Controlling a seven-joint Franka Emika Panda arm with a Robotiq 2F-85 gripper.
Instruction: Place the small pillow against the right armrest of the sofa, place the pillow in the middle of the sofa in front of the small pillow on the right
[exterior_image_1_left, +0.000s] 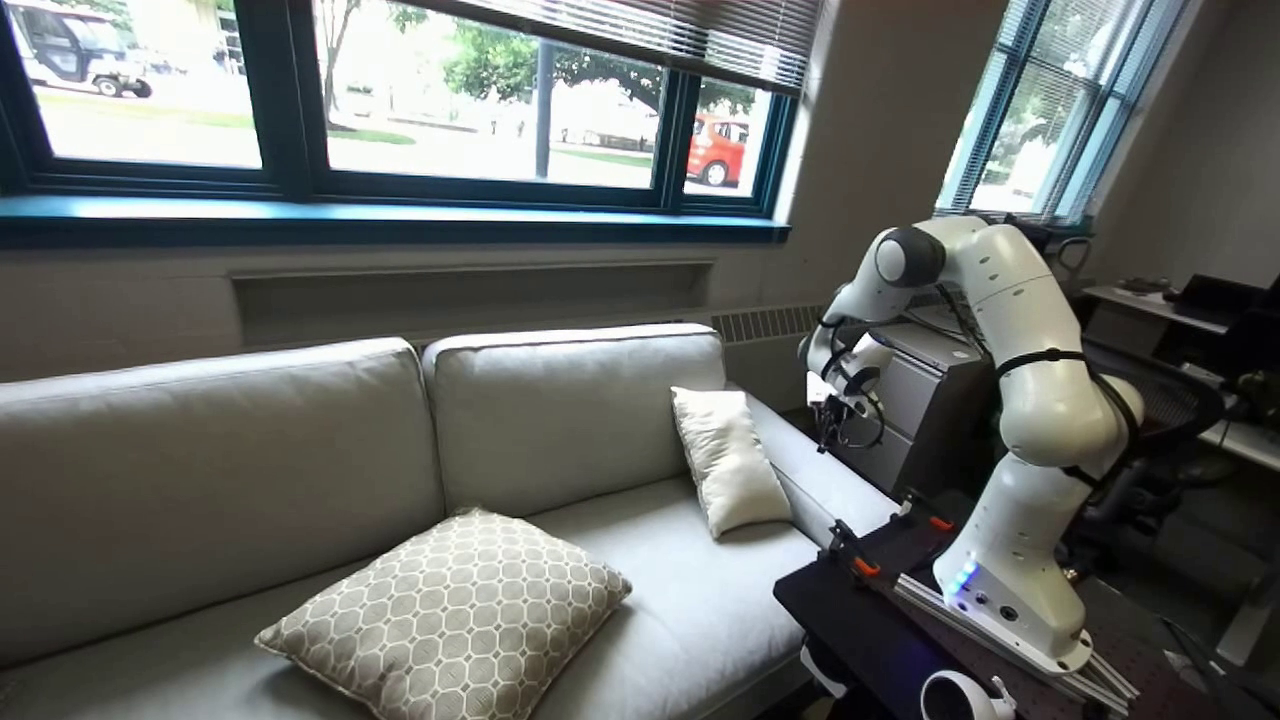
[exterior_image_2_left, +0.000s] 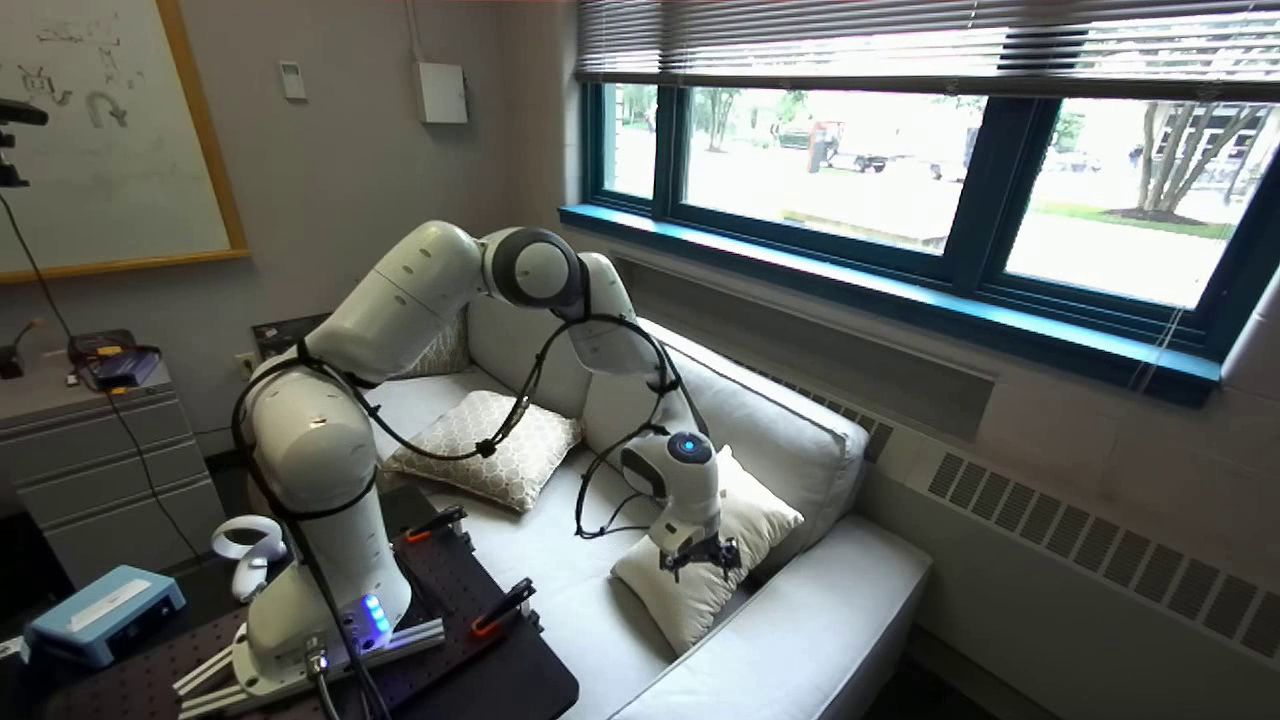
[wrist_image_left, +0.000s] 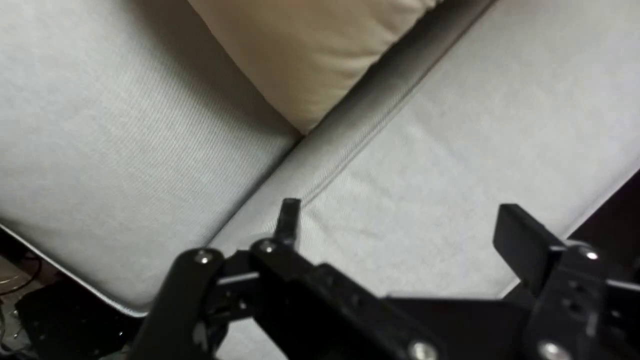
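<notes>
The small pillow (exterior_image_1_left: 728, 462) is plain off-white and leans, tilted, in the corner by the back cushion and the right armrest (exterior_image_1_left: 825, 475) of the sofa (exterior_image_1_left: 570, 410). Its lower corner shows in the wrist view (wrist_image_left: 310, 60) beside the seam where seat meets armrest (wrist_image_left: 450, 165). The larger lattice-patterned pillow (exterior_image_1_left: 460, 610) lies flat on the middle of the seat, apart from the small pillow, and also shows (exterior_image_2_left: 490, 445) behind the arm. My gripper (wrist_image_left: 400, 207) hangs over the armrest with jaws wide apart and nothing between them; in an exterior view the gripper (exterior_image_2_left: 705, 560) partly covers the small pillow.
A black table (exterior_image_2_left: 530, 670) carries the robot base at the sofa's front, with orange-tipped clamps (exterior_image_2_left: 505, 605) along its edge. Cables (exterior_image_2_left: 540, 370) loop loosely from the arm. Another patterned cushion (exterior_image_2_left: 445, 350) sits at the sofa's far end. A filing cabinet (exterior_image_1_left: 930, 390) stands beyond the armrest.
</notes>
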